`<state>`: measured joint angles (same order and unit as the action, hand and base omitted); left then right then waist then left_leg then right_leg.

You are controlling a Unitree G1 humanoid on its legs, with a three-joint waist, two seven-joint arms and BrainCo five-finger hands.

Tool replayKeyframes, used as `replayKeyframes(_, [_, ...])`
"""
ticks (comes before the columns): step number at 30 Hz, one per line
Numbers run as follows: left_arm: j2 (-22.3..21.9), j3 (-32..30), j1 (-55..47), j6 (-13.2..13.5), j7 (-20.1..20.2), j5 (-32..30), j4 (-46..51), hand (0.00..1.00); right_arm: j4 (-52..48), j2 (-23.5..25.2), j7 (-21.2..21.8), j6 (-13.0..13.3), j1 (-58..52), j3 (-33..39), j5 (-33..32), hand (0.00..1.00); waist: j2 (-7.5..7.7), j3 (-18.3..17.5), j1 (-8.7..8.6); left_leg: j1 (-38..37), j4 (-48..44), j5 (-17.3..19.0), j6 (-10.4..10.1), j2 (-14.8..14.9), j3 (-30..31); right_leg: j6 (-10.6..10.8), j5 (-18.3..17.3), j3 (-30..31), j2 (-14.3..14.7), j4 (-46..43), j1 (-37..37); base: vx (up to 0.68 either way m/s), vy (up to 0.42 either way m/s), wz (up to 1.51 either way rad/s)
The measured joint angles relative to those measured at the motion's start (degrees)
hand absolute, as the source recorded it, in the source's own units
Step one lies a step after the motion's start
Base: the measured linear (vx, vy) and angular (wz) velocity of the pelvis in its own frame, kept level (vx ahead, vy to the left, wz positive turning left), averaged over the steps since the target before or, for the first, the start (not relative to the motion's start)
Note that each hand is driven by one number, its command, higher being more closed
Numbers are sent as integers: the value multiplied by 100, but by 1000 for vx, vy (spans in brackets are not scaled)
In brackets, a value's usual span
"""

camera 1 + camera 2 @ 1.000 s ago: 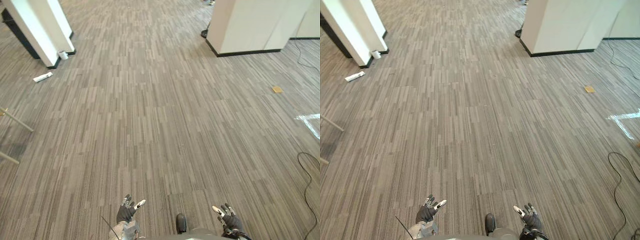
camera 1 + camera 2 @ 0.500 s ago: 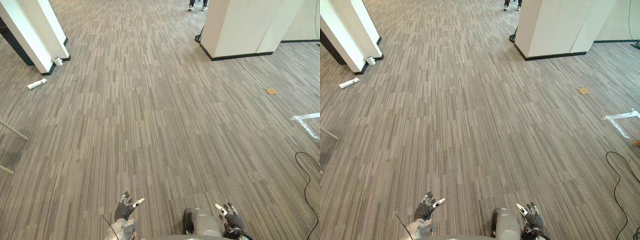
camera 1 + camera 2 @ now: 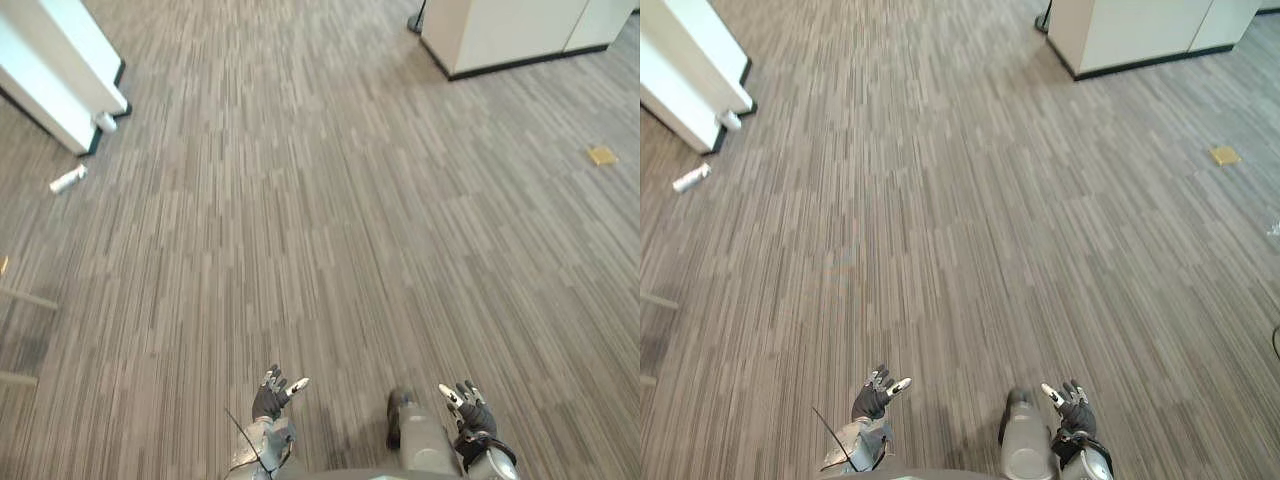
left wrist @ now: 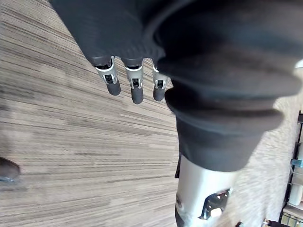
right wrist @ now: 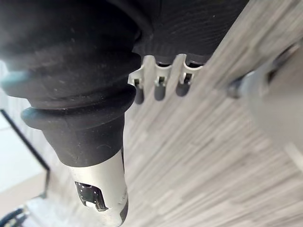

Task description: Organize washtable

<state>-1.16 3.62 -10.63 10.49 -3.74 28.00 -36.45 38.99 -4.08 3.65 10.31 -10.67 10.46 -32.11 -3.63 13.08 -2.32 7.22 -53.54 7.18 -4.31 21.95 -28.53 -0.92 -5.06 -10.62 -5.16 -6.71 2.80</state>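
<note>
Grey carpet (image 3: 330, 220) bears perhaps a tube (image 3: 68, 179); left robot hand (image 3: 268, 400), right robot hand (image 3: 472, 415) released

The floor (image 3: 320, 220) is grey carpet in narrow streaked planks. At its far left stands a white partition (image 3: 55, 75) with a dark base strip, with a small white cup-like thing (image 3: 105, 122) at its near corner and a white tube-shaped thing (image 3: 68, 179) lying flat a little nearer, apart from both. At the far right stands a pale block (image 3: 510, 30) with black skirting, a small tan square (image 3: 602, 155) lies flat on the carpet well apart from it, and two thin pale rods (image 3: 25, 298) reach in from the left edge.
</note>
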Motion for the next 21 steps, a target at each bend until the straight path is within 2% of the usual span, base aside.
replayKeyframes(1, [0, -50, -61, 1, 1, 35, 69, 0, 2, -6, 1, -6, -28, 10, 21, 0, 17, 9, 3, 262, 518, 83, -42, -44, -177, 68, -108, 45, -13, 119, 243, 581, 38, -26])
replayKeyframes(2, [0, -83, -128, 0, -4, 56, 139, 0, 5, -1, 3, -17, -55, -5, 89, 0, 76, 44, 2, 446, 1321, 77, -52, -241, -221, 211, -216, 69, -91, 188, 455, 571, 71, -26])
replayKeyframes(3, [-7, -88, -159, 0, -4, 60, 147, 0, 5, -1, 6, -20, -62, -3, 124, 0, 105, 44, 5, 481, 1882, 59, -75, -394, -218, 263, -273, 76, -138, 215, 573, 576, 141, -26])
replayKeyframes(4, [-21, -91, -197, 0, -13, 72, 156, 0, 6, -1, 7, -21, -114, 1, 141, 0, 135, 30, 12, 505, 3133, -70, -205, -714, -175, 381, -394, 80, -228, 282, 764, 510, 198, -29])
replayKeyframes(5, [-29, -103, -253, 1, -25, 76, 163, 0, 13, 4, 6, -20, -180, -2, 208, 0, 117, 19, 29, 509, 4196, -565, -150, -950, 12, 549, -506, 126, -289, 390, 973, 528, 225, -39])
replayKeyframes(6, [-25, -138, -281, -2, -28, 91, 155, 0, 35, 25, 4, -30, -193, -20, 242, 0, 151, 14, 87, 496, 4252, -1003, 27, -1044, 163, 610, -549, 169, -355, 433, 1071, 552, 223, -32])
replayKeyframes(7, [-33, -204, -246, 4, -54, 115, 171, 0, 49, 92, 4, -48, -212, -83, 277, 0, 256, -137, 87, 497, 4177, -986, 396, -1234, 184, 599, -538, 97, -462, 499, 1138, 442, 146, -13])
replayKeyframes(8, [-6, -247, -192, 20, -83, 117, 180, 0, 39, 133, 10, -47, -217, -194, 323, 0, 304, -167, 68, 613, 3932, -908, 495, -1218, 188, 515, -444, 14, -479, 516, 1120, 556, 166, -1])
replayKeyframes(9, [68, -386, -134, 26, -135, 126, 213, 0, 45, 205, 27, -60, -199, -374, 372, 0, 356, -167, 89, 854, 3198, -616, 650, -1009, 161, 610, -149, 32, -511, 575, 1165, 549, 192, -24])
replayKeyframes(10, [115, -545, -172, 24, -150, 151, 209, 0, 52, 315, 33, -68, -181, -467, 398, 0, 386, -143, 221, 1039, 2268, -405, 691, -642, 97, 616, 120, 209, -483, 594, 1298, 524, 214, -47])
replayKeyframes(11, [121, -661, -238, 60, -155, 197, 235, 0, 74, 399, 40, -66, -129, -468, 425, 0, 412, -183, 325, 1200, 2030, -207, 385, -635, 34, 671, 210, 302, -514, 532, 1338, 433, 255, -52])
replayKeyframes(12, [41, -665, -304, 112, -168, 241, 225, 0, 54, 347, 37, -62, -211, -476, 458, 0, 321, -416, 316, 1063, 2817, -215, 320, -832, 182, 685, 210, 341, -554, 308, 1280, 372, 288, -33])
replayKeyframes(13, [47, -632, -340, 109, -162, 241, 179, 0, 203, 306, 39, -54, -146, -501, 487, 0, 443, -498, 302, 936, 2857, 96, 588, -1098, 110, 938, -33, 387, -792, -360, 1171, 354, 279, -3])
replayKeyframes(14, [88, -628, -332, 111, -164, 241, 144, 0, 225, 304, 34, -55, -143, -494, 500, 0, 498, -547, 267, 851, 2876, 182, 631, -1242, 124, 1049, -136, 393, -956, -960, 944, 457, 271, 37])
replayKeyframes(15, [106, -568, -319, 109, -169, 242, 128, 0, 222, 305, 31, -60, -141, -490, 502, 0, 616, -559, 138, 693, 2908, 403, 733, -1548, 152, 1273, 114, 750, -1268, -2666, 139, 379, 187, 56])
replayKeyframes(16, [110, -529, -313, 104, -173, 241, 114, 0, 223, 310, 30, -62, -140, -549, 501, 0, 646, -543, 129, 557, 2948, 507, 733, -1674, 157, 1382, 577, 1027, -1334, -3468, -248, 469, 205, 49])
replayKeyframes(17, [102, -512, -309, 99, -177, 240, 105, 0, 223, 304, 31, -63, -150, -624, 500, 0, 652, -537, 111, 448, 2971, 569, 750, -1721, 156, 1458, 678, 1152, -1312, -3958, -465, 399, 118, 18])
replayKeyframes(18, [161, -459, -312, 99, -185, 240, 110, 0, 223, 314, 38, -72, -163, -744, 501, 0, 640, -515, 126, 163, 3047, 650, 838, -1751, 163, 1426, 585, 1190, -1248, -4764, -835, 493, 90, 4])
replayKeyframes(19, [215, -378, -352, 99, -212, 227, 112, 0, 218, 320, 42, -72, -165, -842, 516, 0, 534, -448, 146, -245, 3299, 684, 846, -1827, 182, 1199, 284, 996, -1186, -5346, -1117, 430, 41, -2])
replayKeyframes(20, [211, -351, -363, 99, -241, 229, 119, 0, 177, 316, 47, -73, -175, -846, 533, 0, 561, -446, 133, -496, 3491, 708, 865, -1879, 203, 997, 88, 819, -1162, -5533, -1233, 363, 30, 0])
replayKeyframes(21, [202, -280, -361, 101, -264, 229, 148, 0, 51, 285, 52, -69, -206, -848, 575, 0, 501, -415, 111, -819, 3777, 737, 867, -1936, 273, 728, -182, 535, -1102, -5667, -1399, 447, 13, 22])
